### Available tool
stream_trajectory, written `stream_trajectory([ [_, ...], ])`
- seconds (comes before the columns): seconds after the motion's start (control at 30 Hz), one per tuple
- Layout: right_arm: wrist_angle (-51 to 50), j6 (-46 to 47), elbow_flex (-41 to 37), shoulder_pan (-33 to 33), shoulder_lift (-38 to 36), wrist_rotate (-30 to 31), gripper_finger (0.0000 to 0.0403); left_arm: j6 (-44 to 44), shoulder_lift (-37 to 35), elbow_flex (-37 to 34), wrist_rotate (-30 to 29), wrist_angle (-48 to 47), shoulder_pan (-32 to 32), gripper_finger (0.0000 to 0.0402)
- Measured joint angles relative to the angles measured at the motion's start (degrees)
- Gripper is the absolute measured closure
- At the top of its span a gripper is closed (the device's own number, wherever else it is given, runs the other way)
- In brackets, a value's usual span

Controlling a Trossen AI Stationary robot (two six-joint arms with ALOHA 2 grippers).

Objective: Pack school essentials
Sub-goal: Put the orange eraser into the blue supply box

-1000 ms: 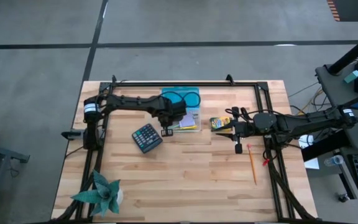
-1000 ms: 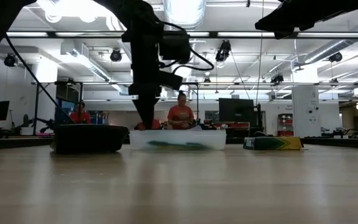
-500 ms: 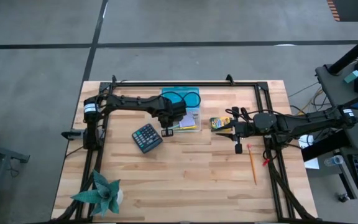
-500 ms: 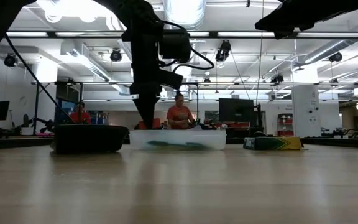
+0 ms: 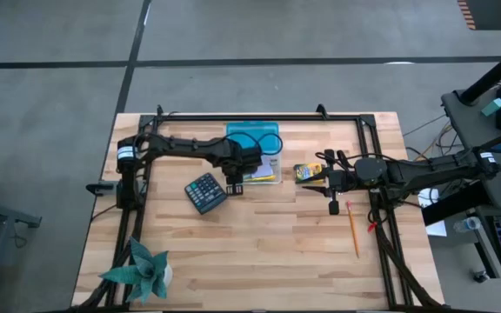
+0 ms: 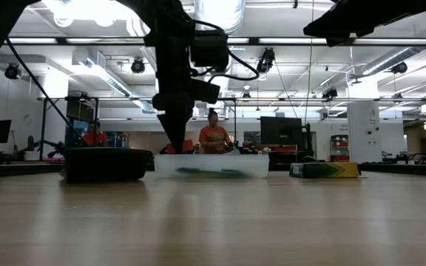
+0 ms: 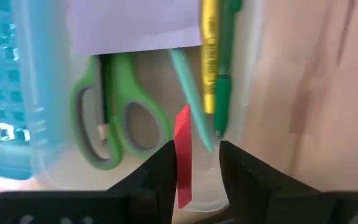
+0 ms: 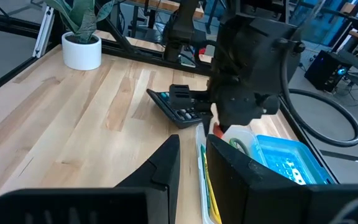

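A clear box [image 5: 266, 167] lies beside its blue lid [image 5: 252, 137] at the table's far middle. In it are green-handled scissors [image 7: 114, 118], a lavender note pad [image 7: 135, 25], a yellow pencil [image 7: 209, 56], a green pen [image 7: 224, 81] and a teal pen [image 7: 188, 87]. My left gripper [image 7: 196, 168] points down over the box's near end, open, with a red piece [image 7: 183, 149] between its fingers. The crayon pack [image 5: 307, 171] lies right of the box and an orange pencil [image 5: 352, 228] farther right. My right gripper [image 8: 192, 162] hovers by the crayon pack, slightly open, holding nothing. My left gripper's fingers stand apart on either side of the red piece, coming from above. The piece stands close against one finger [image 7: 163, 171]; I cannot tell whether they touch. The other finger [image 7: 238, 174] is clear of it.
A dark calculator [image 5: 205, 191] lies just left of the box, near my left gripper. A green spiky plant [image 5: 142, 269] stands at the near left corner. Black frame rails [image 5: 259, 117] run along the far edge and both sides. Bare wood fills the near middle.
My left gripper's fingers have parted over the near end of the box. Both arms have otherwise kept their places.
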Motion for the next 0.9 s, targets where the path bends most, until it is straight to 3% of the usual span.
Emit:
stream_trajectory([
  [0.23,0.00,0.02,0.00,0.00,0.00,-0.02,0.0335,0.06,-0.07,0.02,-1.73,1.68,-0.94,0.0278],
  [0.43,0.00,0.07,-0.03,0.00,0.00,-0.02,0.0335,0.08,-0.35,0.09,-11.08,2.88,-1.40,0.0205],
  [0.6,0.00,0.07,-0.36,-0.02,0.00,-0.02,0.0335,1.85,-0.55,0.11,-12.78,3.06,-4.25,0.0151],
  [0.9,0.03,-1.11,-0.95,-0.04,0.00,1.76,0.0335,-0.72,-0.73,0.70,-23.54,5.86,-7.33,0.0139],
])
